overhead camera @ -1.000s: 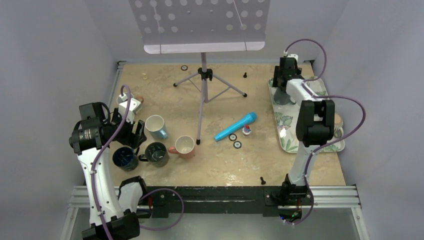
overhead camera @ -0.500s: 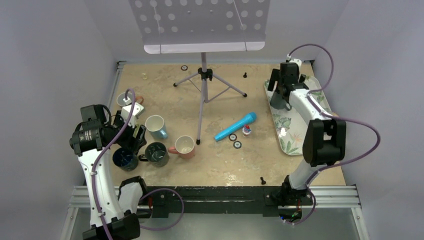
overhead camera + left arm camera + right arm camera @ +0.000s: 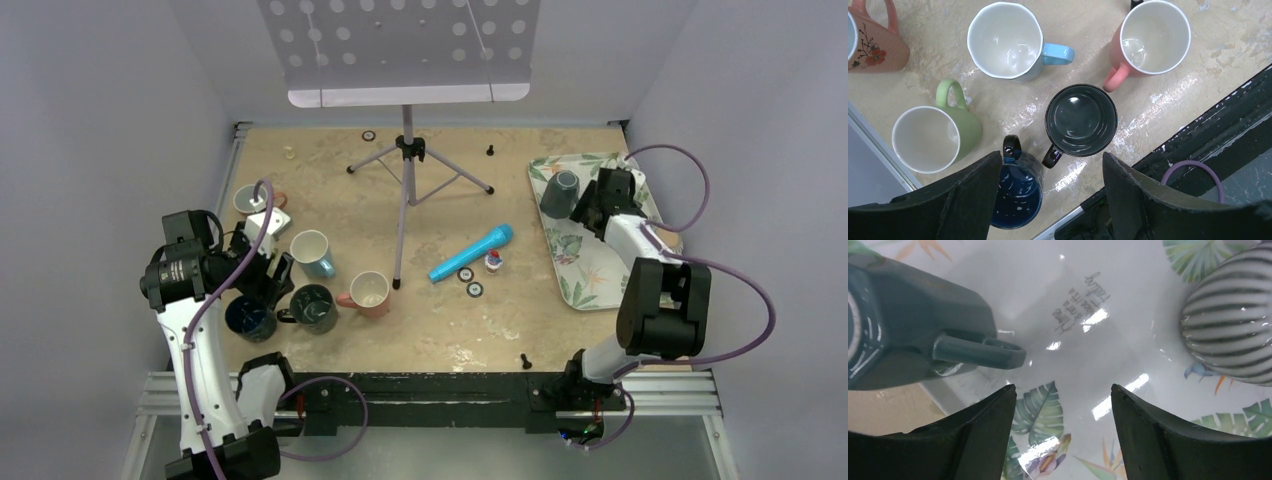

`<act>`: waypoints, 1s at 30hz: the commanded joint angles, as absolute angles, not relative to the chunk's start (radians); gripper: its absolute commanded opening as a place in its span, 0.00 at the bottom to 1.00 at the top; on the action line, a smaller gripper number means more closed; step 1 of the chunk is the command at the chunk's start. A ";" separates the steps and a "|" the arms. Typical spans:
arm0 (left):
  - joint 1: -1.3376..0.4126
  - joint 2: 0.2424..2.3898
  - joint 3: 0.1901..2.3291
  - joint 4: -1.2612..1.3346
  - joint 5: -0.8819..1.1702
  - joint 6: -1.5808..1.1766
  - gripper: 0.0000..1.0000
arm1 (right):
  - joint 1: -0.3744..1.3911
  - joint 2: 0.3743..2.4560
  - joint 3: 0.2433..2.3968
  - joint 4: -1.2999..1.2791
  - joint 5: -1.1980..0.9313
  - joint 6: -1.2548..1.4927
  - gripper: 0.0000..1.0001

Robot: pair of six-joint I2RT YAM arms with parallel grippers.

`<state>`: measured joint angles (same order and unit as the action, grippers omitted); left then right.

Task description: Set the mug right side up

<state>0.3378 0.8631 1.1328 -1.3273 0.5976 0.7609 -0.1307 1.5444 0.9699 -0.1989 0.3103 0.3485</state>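
Target mug [image 3: 560, 193] sits rim-down at the far-left corner of the tray [image 3: 588, 272], base up, so its long axis is approx vertical, maybe slightly tilted, can't confirm. The right end effector [image 3: 1063, 392] is just beside it on the tray side, jaws spread w/ nothing between them, only bare tray below. From the wrist cam the mug lies off to the left of the gap, not centred. Its handle [image 3: 979, 351] sticks out toward the fingers and ends short of the left fingertip, not touching. So IMO the next move hinges on shifting left toward the handle/body before closing, then a flip about a horizontal axis. Right arm is clearly the nearer one. The left end effector [image 3: 1052, 157] is well apart across the bench [image 3: 440, 330], also spread and empty, hovering over a cluster of upright mugs [image 3: 1080, 120], so not relevant here. Surface: tray is glossy and printed, prob slick, and the mug may slide rather than pivot if nudged. Room: the tray lip is close behind the mug on the bench side, and a striped round item [image 3: 1228, 315] sits to the right of the fingers, near but apart. Clearance for the flip looks OK toward tray centre, tighter at the lip.
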 commanded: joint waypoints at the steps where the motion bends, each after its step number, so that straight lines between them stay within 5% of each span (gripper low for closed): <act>1: 0.333 0.848 1.137 -1.334 0.649 0.807 0.77 | -0.124 1.519 0.956 -0.144 0.267 0.366 0.72; 18: 0.333 0.844 1.138 -1.335 0.634 0.829 0.77 | -0.109 1.696 1.131 -0.103 0.126 0.121 0.69; 30: 0.333 0.845 1.131 -1.325 0.626 0.816 0.77 | -0.058 1.759 1.155 -0.146 0.076 0.090 0.50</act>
